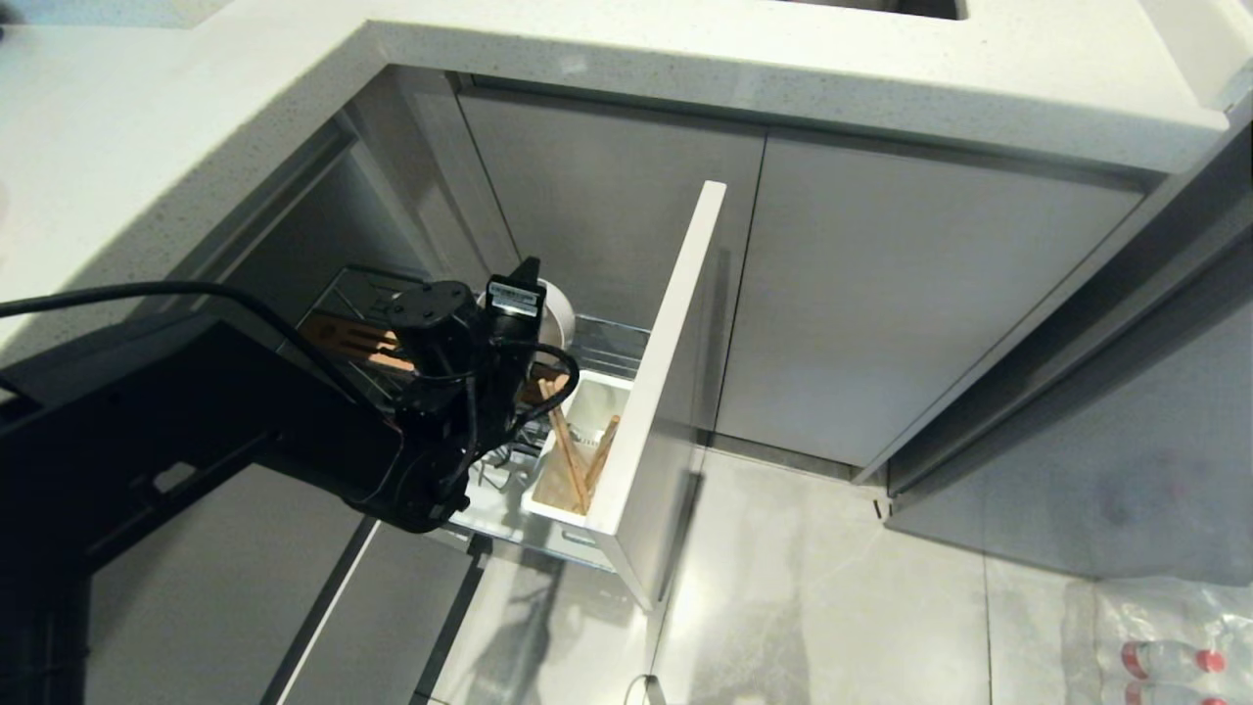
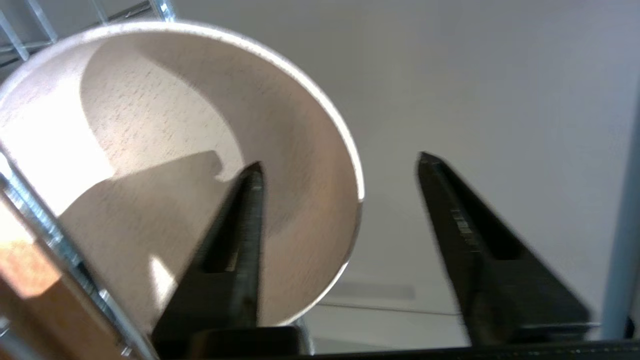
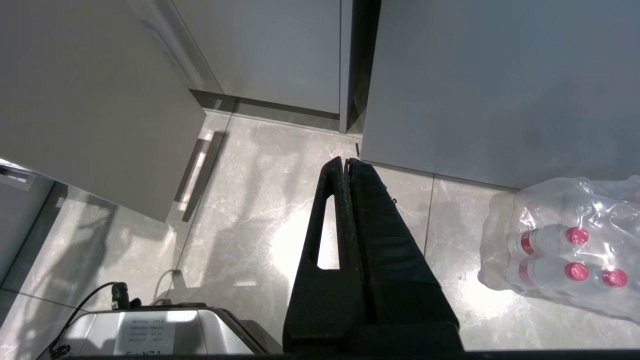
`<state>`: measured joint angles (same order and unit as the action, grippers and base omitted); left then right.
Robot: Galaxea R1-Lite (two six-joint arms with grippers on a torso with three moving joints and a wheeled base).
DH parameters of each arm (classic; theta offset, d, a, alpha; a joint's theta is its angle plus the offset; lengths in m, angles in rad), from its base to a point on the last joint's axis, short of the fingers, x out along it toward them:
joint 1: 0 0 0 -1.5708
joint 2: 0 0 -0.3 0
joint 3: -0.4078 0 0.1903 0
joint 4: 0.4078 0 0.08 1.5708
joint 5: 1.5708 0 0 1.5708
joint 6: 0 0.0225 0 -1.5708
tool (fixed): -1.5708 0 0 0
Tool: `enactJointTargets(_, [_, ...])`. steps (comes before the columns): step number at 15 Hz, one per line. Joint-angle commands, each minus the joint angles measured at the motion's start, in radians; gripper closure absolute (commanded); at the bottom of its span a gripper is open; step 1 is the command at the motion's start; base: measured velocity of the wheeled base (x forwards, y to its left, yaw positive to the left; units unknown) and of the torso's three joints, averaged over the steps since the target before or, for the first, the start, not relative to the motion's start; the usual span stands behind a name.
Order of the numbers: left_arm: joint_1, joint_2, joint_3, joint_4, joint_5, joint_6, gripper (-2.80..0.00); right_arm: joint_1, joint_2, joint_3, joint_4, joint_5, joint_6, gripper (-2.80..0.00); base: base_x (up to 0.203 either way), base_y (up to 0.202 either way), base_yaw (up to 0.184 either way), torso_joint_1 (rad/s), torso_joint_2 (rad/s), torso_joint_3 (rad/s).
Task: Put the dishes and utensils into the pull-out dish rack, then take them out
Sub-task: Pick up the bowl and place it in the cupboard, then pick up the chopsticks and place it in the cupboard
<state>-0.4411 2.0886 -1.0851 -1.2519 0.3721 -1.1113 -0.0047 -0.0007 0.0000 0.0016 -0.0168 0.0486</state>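
Note:
The pull-out dish rack (image 1: 609,345) stands drawn out from the cabinet, its pale front panel (image 1: 668,372) towards the floor. A white bowl (image 1: 559,311) stands on edge among the chrome wires at the back of the rack. My left gripper (image 1: 524,286) is at the bowl and open. In the left wrist view one finger (image 2: 240,240) lies across the hollow of the bowl (image 2: 150,125); the other stands clear of its rim, with the gripper (image 2: 340,160) gripping nothing. Light-wood chopsticks (image 1: 576,458) lean in the white utensil cup (image 1: 599,392). My right gripper (image 3: 345,162) hangs shut over the floor.
A brown wooden strip (image 1: 350,341) runs along the rack behind my left arm. Grey cabinet doors (image 1: 910,294) close the space to the right under the white countertop (image 1: 685,59). A wrapped pack of water bottles (image 3: 565,245) lies on the tiled floor.

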Motion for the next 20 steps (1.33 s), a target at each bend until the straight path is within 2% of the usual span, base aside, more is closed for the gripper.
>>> enactJointTargets(1, [-0.008, -0.037, 0.001, 0.019, 0.002, -0.007, -2.80, 0.000, 0.001, 0.002, 0.000, 0.000, 0.000, 0.00, 0.000, 0.000, 0.000, 0.000, 0.00, 0.000])
enactJointTargets(6, [-0.030, -0.171, 0.034, 0.171, 0.037, -0.003, -2.80, 0.000, 0.001, 0.002, 0.000, 0.000, 0.000, 0.00, 0.000, 0.000, 0.000, 0.000, 0.00, 0.000])
enactJointTargets(9, [-0.054, -0.252, 0.051, 0.201, 0.064, 0.001, -2.80, 0.000, 0.001, 0.002, 0.000, 0.000, 0.000, 0.00, 0.000, 0.000, 0.000, 0.000, 0.00, 0.000])
enactJointTargets(10, [-0.063, -0.279, 0.057, 0.205, 0.073, 0.005, 0.00, 0.000, 0.001, 0.002, 0.000, 0.000, 0.000, 0.00, 0.000, 0.000, 0.000, 0.000, 0.00, 0.000])
enactJointTargets(12, [-0.076, -0.329, 0.070, 0.251, 0.074, 0.035, 0.00, 0.000, 0.001, 0.002, 0.000, 0.000, 0.000, 0.00, 0.000, 0.000, 0.000, 0.000, 0.00, 0.000])
enactJointTargets(15, [-0.108, -0.416, 0.061, 0.396, 0.076, 0.131, 0.00, 0.000, 0.001, 0.002, 0.000, 0.000, 0.000, 0.00, 0.000, 0.000, 0.000, 0.000, 0.00, 0.000])
enactJointTargets(19, [-0.151, -0.576, 0.023, 0.544, 0.084, 0.350, 0.00, 0.000, 0.001, 0.002, 0.000, 0.000, 0.000, 0.00, 0.000, 0.000, 0.000, 0.000, 0.00, 0.000])
enactJointTargets(20, [-0.166, -0.620, 0.009, 0.562, 0.091, 0.435, 0.00, 0.000, 0.001, 0.002, 0.000, 0.000, 0.000, 0.00, 0.000, 0.000, 0.000, 0.000, 0.00, 0.000])
